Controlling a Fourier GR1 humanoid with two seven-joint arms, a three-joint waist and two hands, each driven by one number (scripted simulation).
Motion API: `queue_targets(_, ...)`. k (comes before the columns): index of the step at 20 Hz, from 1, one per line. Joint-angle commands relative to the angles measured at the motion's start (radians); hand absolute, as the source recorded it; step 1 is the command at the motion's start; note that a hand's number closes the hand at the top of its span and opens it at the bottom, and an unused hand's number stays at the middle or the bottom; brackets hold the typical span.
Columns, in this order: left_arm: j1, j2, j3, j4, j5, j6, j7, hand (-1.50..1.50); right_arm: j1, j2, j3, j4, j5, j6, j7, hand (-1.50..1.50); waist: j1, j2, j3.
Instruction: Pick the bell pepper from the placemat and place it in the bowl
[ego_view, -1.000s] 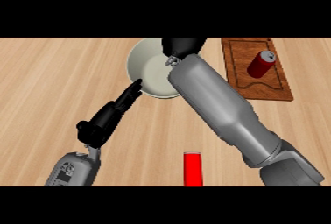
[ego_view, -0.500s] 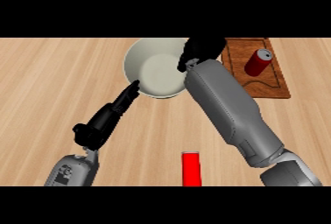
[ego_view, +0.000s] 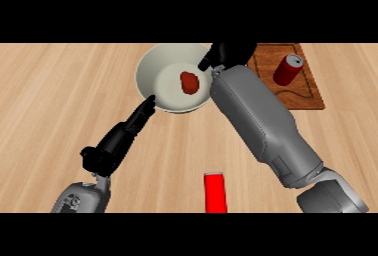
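Observation:
A small red bell pepper (ego_view: 189, 82) lies inside the white bowl (ego_view: 164, 70) at the upper middle, right of the bowl's centre. My right hand (ego_view: 230, 53) hovers at the bowl's right rim, apart from the pepper, open and holding nothing. Its grey forearm runs down to the lower right. The brown placemat (ego_view: 308, 96) lies right of the bowl, partly hidden by the forearm. My left hand (ego_view: 124, 134) reaches up from the lower left, open, with straight fingers touching the bowl's lower left rim.
A red can (ego_view: 287, 69) stands on the placemat. A red upright object (ego_view: 215, 192) stands at the counter's front edge between my arms. Bare wooden counter (ego_view: 52, 100) stretches to the left.
The right hand and forearm have shifted right off the bowl. The pepper, hidden before, now lies in the bowl, free of the hand. The left hand stays at the rim.

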Motion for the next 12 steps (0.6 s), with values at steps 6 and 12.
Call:
queue_targets(6, 0.01, 0.017, 0.052, -0.011, 0.014, 0.019, 0.022, 0.0, 0.027, 0.01, -0.078, -0.081, 0.096, -0.334, 0.224, -1.5, -0.066, -0.022, 0.0)
queue_targets(12, 0.041, 0.034, 0.067, -0.024, 0.013, 0.023, 0.034, 0.0, 0.213, 0.01, -0.109, -0.218, 0.159, -0.452, 0.207, -1.5, -0.116, -0.038, 0.001)
